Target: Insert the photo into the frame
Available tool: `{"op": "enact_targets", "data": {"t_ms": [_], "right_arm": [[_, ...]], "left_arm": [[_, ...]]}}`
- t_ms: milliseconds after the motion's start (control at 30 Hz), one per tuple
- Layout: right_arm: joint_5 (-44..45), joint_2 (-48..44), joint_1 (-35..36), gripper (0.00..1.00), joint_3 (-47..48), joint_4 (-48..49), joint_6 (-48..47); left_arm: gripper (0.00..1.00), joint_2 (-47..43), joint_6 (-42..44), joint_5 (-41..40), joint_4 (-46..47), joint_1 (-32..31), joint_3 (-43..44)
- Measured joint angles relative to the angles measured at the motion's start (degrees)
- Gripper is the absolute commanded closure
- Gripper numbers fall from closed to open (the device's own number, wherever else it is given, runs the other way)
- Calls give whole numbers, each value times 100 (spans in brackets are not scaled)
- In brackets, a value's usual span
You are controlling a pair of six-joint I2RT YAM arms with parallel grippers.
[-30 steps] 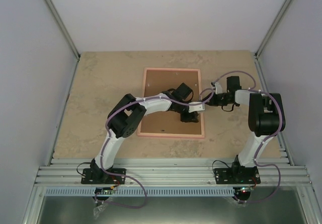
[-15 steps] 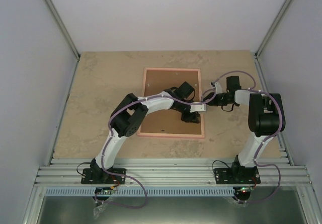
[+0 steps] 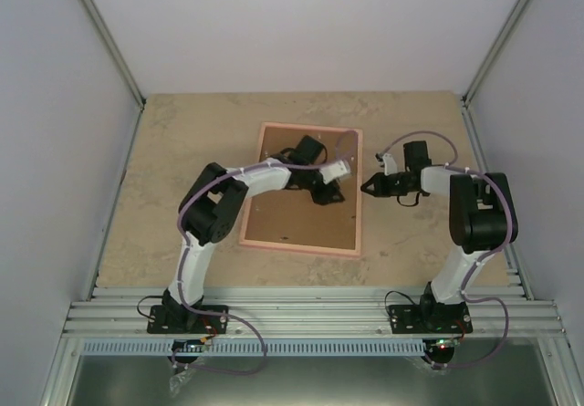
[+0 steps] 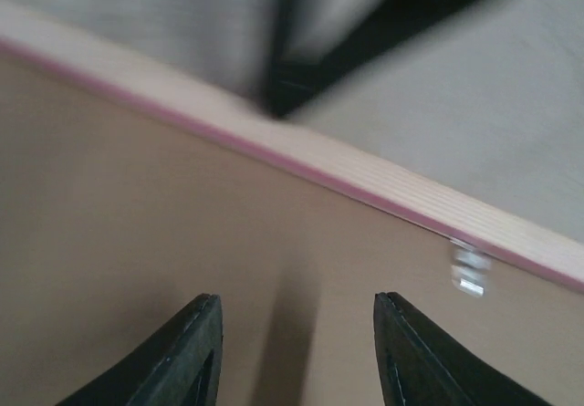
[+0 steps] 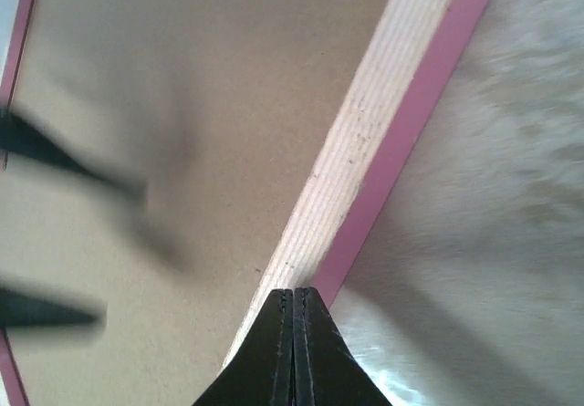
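The pink frame lies face down on the table, slightly askew, with its brown backing board facing up. The photo is hidden. My left gripper hovers over the board near the frame's right rail. In the left wrist view its jaws stand open over the bare board, with nothing between them. My right gripper is shut, its tip at the outer side of the frame's right rail. The left gripper's fingers show blurred across the board.
A small metal clip sits on the board by the rail. White walls close in the beige table on the left, back and right. The arm bases stand on the aluminium rail at the near edge.
The frame has slid left and turned slightly. My left gripper moved up and left over the board and opened wider. My right gripper now sits just off the frame's right edge.
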Motion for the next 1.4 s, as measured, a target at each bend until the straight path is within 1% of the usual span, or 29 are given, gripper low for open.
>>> {"op": "enact_targets", "data": {"t_ms": [67, 133, 167, 233, 300, 367, 500, 633, 767, 867, 967, 1200, 1400], "right_arm": [[-11, -57, 140, 99, -74, -9, -15], [-50, -61, 262, 95, -83, -28, -37], [-63, -61, 291, 91, -76, -44, -46], [-142, -50, 308, 83, -20, -144, -46], [-210, -33, 229, 73, 94, -181, -15], [-280, 15, 81, 69, 334, -166, 46], [-295, 251, -127, 72, 957, 116, 210], [-251, 820, -142, 72, 1637, 415, 501], [-164, 1300, -131, 75, 1917, 608, 763], [-146, 1582, -105, 76, 2085, 643, 944], [-146, 1869, -39, 77, 2326, 645, 1064], [-131, 2135, 118, 83, 2647, 640, 1215], [-114, 2177, 212, 85, 2712, 660, 1252]], "left_arm": [[51, -31, -409, -160, 284, 313, -2], [52, -17, -785, -365, 455, 643, 79], [52, -4, -848, -422, 483, 708, 114], [54, 219, -973, -553, 387, 885, 560], [55, 479, -1010, -597, 350, 929, 1008], [57, 761, -990, -553, 251, 905, 1464], [62, 1287, -962, -444, 0, 831, 2109], [65, 1781, -973, -442, -254, 800, 2702], [68, 1978, -970, -461, -490, 793, 3132], [67, 2192, -868, -354, -793, 791, 3541], [62, 2387, -632, -90, -1121, 789, 3923], [61, 2500, -354, 306, -1690, 772, 4223], [59, 2503, -363, 389, -1731, 761, 4194]]}}
